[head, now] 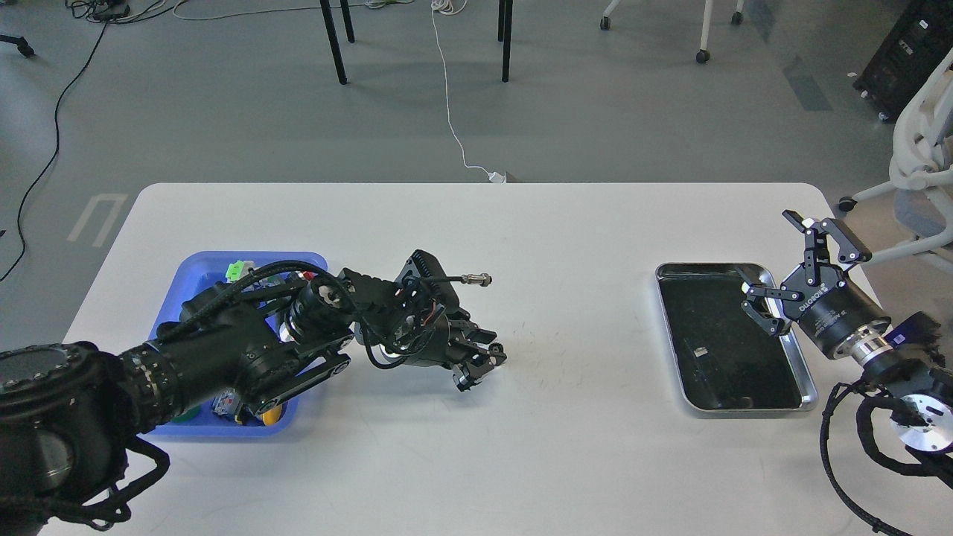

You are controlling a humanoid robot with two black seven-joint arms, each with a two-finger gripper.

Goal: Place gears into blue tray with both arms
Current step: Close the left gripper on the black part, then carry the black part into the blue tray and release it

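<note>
Spanning grey floor, white table (476,447) (chairs behind)

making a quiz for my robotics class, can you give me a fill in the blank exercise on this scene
1. The blue tray sits on the table's ____ side in the head view.
2. The right gripper hovers over the metal tray with its fingers ____.
3. The left arm reaches across the ____ tray.
4. The metal tray's inside is ____ in colour.

Missing words: left; open; blue; black
</note>
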